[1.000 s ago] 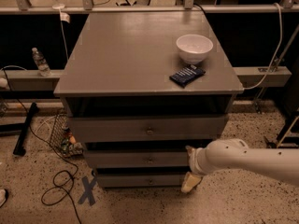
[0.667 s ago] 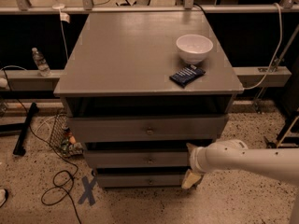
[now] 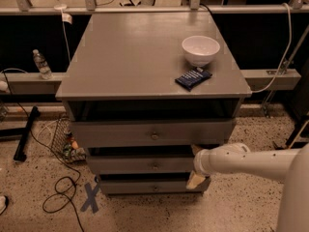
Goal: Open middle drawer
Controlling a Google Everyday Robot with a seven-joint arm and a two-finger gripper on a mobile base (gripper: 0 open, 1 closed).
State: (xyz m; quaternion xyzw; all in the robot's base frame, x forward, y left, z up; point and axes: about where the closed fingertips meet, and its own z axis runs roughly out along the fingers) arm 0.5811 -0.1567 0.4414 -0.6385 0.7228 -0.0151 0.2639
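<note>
Only the arm has shifted in the camera view over the last 1 second, and the gripper (image 3: 195, 165) is below the front right corner of the bench (image 3: 135, 57), at the right end of the middle drawer (image 3: 145, 166), 2nd of 3 under the front edge. Its fingers (image 3: 195, 181) stand apart, 1 above and 1 below the drawer front. The drawer sits no further out, so the pull has probably not begun.

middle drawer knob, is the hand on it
No, the hand sits at the right end of the middle drawer, well away from the centre knob.
</note>
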